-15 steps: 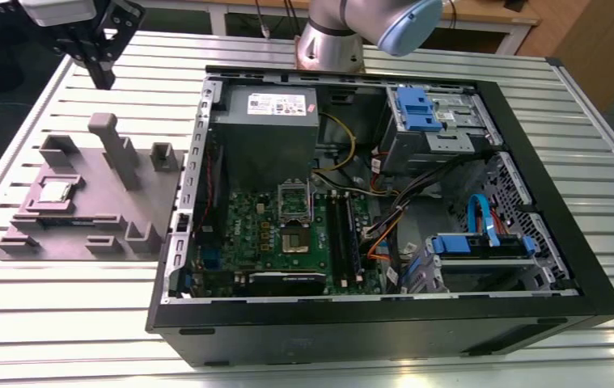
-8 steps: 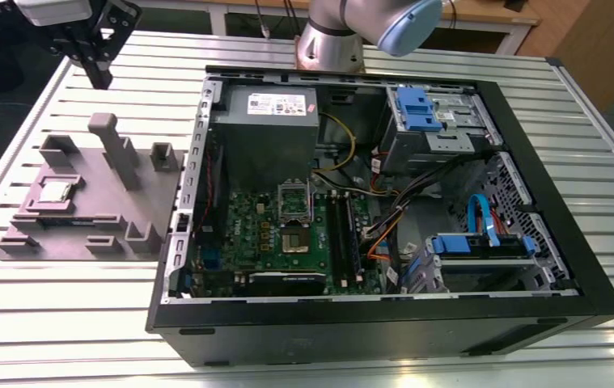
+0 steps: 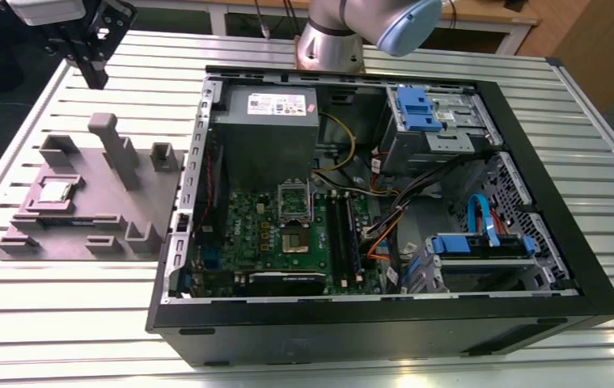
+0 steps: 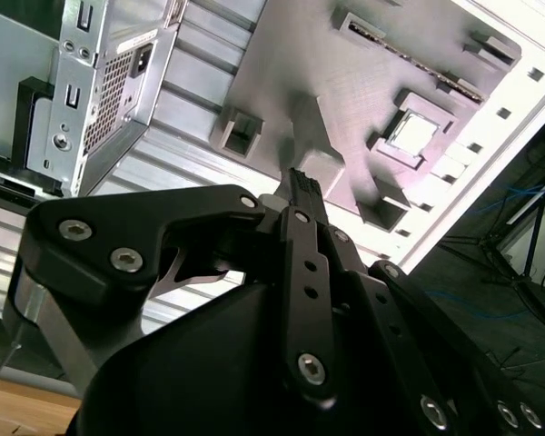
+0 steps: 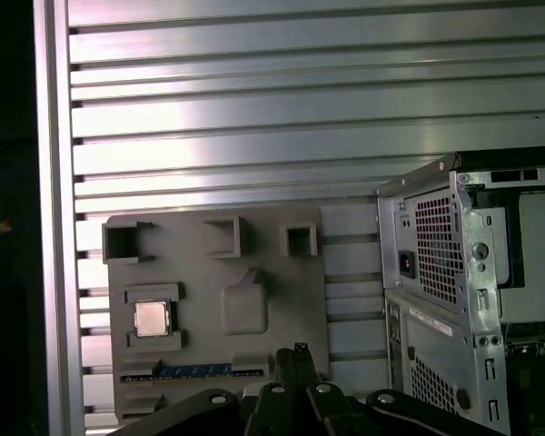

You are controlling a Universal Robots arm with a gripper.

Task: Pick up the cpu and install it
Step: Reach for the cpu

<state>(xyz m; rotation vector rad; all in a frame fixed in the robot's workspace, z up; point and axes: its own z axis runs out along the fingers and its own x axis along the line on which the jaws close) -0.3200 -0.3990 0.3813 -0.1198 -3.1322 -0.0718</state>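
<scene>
Silver-topped cpu (image 3: 57, 191) lies in its square pocket on the grey-mauve fixture block (image 3: 123, 234). The block sits on the slatted aluminium table (image 3: 48, 323), just beside the open pc case (image 3: 565, 267), on the exterior view's left.

Status, my read: nothing done yet. Chip not grasped, not carried, not seated, so the whole pick and the whole install are left. The socket (image 3: 293, 237) on the green motherboard (image 3: 242, 234) inside the case shows no chip that I can make out. Its silver bracket is up.

My pincer (image 3: 96, 79) hangs above the table's far corner, past the block's upright posts, well apart from the cpu and touching nothing. In both wrist views the fingers look pressed together with nothing between them, so closed and empty.

Chip itself: small flat square with a pale shiny metal top and a thin dark rim. It lies flat, top face up, framed by the pocket's raised lips. Far smaller than the grey power-supply box (image 3: 272, 121). In the first wrist view it catches the light and reads brighter than the matte block around it.
</scene>
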